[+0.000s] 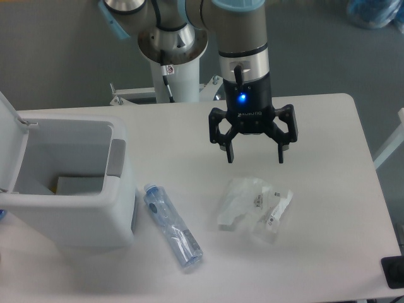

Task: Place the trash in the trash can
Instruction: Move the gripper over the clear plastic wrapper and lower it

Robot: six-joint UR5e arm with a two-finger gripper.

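Note:
The crumpled clear plastic wrappers (252, 203) with small labels lie on the white table, right of centre. A flattened clear bottle (172, 225) with a blue cap lies to their left, next to the bin. The white trash can (69, 183) stands at the left with its lid (11, 139) swung open and a grey panel on its right side. My gripper (255, 157) hangs open and empty above the table, just behind the wrappers, fingers pointing down.
The arm's base column (173, 57) stands behind the table's far edge. A flat pale item (79, 185) lies inside the bin. A dark object (394, 273) sits at the table's front right corner. The table's right edge (372, 183) runs well away from the wrappers.

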